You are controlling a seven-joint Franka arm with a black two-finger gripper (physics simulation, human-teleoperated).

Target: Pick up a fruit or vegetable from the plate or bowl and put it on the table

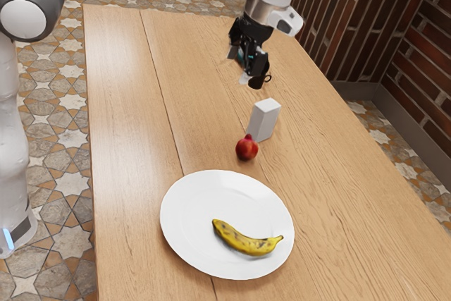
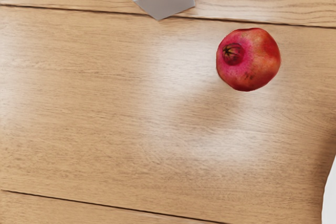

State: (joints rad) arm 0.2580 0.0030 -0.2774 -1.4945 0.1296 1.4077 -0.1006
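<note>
End effector (image 1: 239, 65) spread apart, pomegranate (image 1: 246, 149) lower, on the table (image 1: 127, 139), toward the plate (image 1: 187, 209).

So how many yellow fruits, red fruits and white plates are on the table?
Yellow fruits: 1, the banana
Red fruits: 1, the pomegranate
White plates: 1, the big round plate under the banana
Total: 3
</note>
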